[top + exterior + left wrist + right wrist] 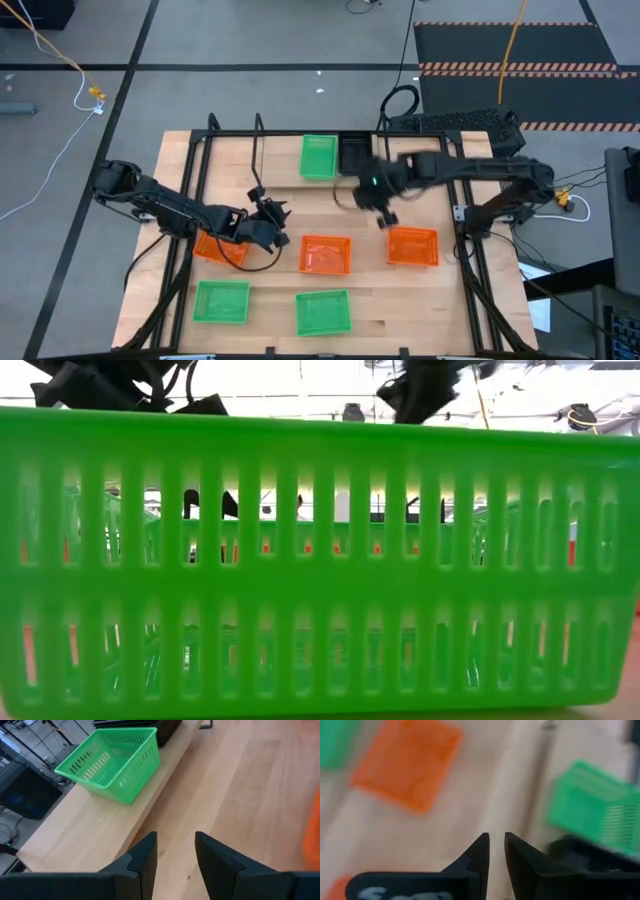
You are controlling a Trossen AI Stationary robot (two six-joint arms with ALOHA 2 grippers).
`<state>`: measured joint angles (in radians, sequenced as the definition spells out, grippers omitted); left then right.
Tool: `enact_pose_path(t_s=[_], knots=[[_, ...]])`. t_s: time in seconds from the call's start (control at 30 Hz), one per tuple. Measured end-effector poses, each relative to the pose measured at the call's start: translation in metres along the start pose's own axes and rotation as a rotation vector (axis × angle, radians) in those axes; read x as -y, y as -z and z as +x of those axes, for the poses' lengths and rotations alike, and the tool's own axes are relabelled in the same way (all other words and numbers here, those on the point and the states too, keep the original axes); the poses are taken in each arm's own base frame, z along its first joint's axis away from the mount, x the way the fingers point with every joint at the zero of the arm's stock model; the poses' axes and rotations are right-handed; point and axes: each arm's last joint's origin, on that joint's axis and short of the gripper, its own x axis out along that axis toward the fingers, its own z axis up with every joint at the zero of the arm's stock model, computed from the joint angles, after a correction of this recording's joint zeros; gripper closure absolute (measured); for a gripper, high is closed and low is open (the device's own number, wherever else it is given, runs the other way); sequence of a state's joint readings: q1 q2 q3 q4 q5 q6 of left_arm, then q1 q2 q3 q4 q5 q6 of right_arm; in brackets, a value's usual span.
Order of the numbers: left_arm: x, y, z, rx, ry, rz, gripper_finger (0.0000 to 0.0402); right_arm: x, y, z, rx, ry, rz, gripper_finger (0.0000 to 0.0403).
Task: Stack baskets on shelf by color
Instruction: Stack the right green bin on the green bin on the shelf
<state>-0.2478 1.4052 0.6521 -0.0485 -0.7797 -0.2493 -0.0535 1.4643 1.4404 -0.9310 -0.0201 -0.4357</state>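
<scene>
On the shelf (270, 160) along the table's far side, a green basket (318, 157) stands beside a black basket (355, 152). Three orange baskets (325, 254) (412, 246) (215, 246) lie across the table's middle, the last partly under my left arm. Two green baskets (221, 301) (323, 312) sit near the near edge; one of them fills the low view (320, 560). My left gripper (272, 222) (175, 855) hovers open and empty between two orange baskets. My right gripper (385, 218) (496, 842) hangs empty over bare table in front of the shelf, its fingers a narrow gap apart.
The shelf's black hoop uprights (212, 125) (258, 125) rise at its left and right ends. Black frame rails (190, 200) (470, 270) run along the table's sides. Bare wood shows on the shelf left of the green basket (112, 765) and between the orange baskets.
</scene>
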Motion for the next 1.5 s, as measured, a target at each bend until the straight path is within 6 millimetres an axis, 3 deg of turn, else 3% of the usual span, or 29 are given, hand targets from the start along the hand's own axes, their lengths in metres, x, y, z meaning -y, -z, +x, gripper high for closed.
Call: enact_pose_path(t_s=[0.17,0.3,0.4,0.5,0.6,0.83,1.07,1.17,1.37,1.5], knots=[[0.004,-0.005,-0.002,0.044,0.038,-0.028,0.0266,-0.061,0.002,0.024,-0.044,-0.073,-0.120,0.0351],[0.009,-0.013,-0.006,0.080,0.088,-0.053,0.0266,-0.108,-0.007,0.042,0.097,-0.117,-0.245,0.0344],[0.014,-0.026,-0.012,0.109,0.138,-0.080,0.0266,-0.141,-0.010,0.051,0.252,-0.127,-0.448,0.0333],[0.021,-0.040,-0.023,0.145,0.191,-0.094,0.0266,-0.165,-0.009,0.063,0.415,-0.091,-0.608,0.0321],[0.029,-0.049,-0.033,0.178,0.229,-0.076,0.0266,-0.182,0.002,0.083,0.421,-0.088,-0.747,0.0313],[0.036,-0.051,-0.044,0.207,0.226,-0.047,0.0266,-0.198,0.010,0.131,0.321,-0.031,-0.970,0.0312],[0.035,-0.045,-0.043,0.155,0.215,-0.077,0.0266,-0.207,-0.003,0.152,0.321,-0.024,-1.098,0.0312],[0.035,-0.042,-0.043,0.131,0.211,-0.085,0.0266,-0.209,-0.005,0.151,0.320,0.004,-1.128,0.0312],[0.036,-0.039,-0.045,0.108,0.211,-0.088,0.0266,-0.208,-0.011,0.129,0.311,0.146,-1.188,0.0312],[0.036,-0.039,-0.045,0.110,0.206,-0.088,0.0266,-0.207,-0.013,0.125,0.376,0.076,-1.152,0.0312]])
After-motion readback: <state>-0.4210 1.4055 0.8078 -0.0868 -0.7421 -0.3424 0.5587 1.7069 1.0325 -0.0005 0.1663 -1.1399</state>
